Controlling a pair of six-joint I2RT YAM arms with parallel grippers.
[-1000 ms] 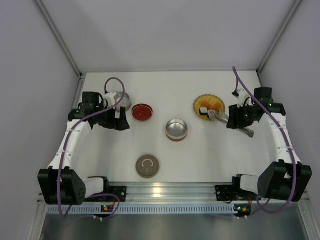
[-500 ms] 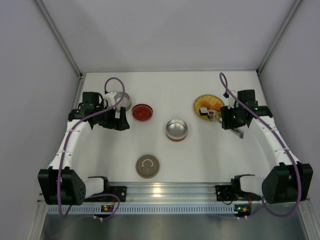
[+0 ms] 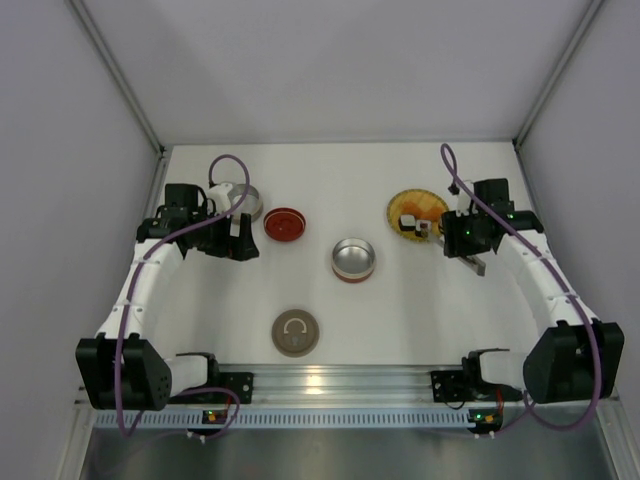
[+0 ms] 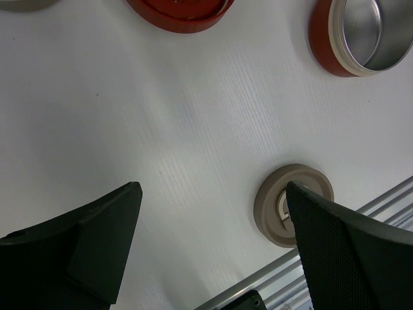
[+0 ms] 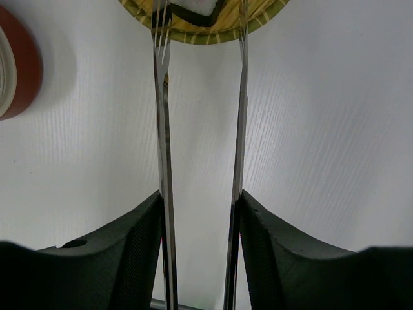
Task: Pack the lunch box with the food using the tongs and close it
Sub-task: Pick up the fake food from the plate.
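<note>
The right gripper (image 5: 200,213) is clamping the tongs (image 5: 161,129) between its fingers, one slim arm lying against each finger, and the two arms are standing apart. The tongs are pointing at the yellow plate (image 5: 213,33) on the right side of the table (image 3: 420,300), their tips reaching over its near rim. A white roll with black wrap (image 5: 197,8) is sitting on the plate between the two tips, with a gap showing only on the right side. More food (image 3: 408,222) is lying on the same plate. The left gripper (image 4: 210,194) is hanging over the left side of the table with its fingers spread wide and nothing between them. The open tin (image 3: 353,258) is standing mid-table, and the beige lid (image 3: 295,332) is lying nearer the arms' bases.
</note>
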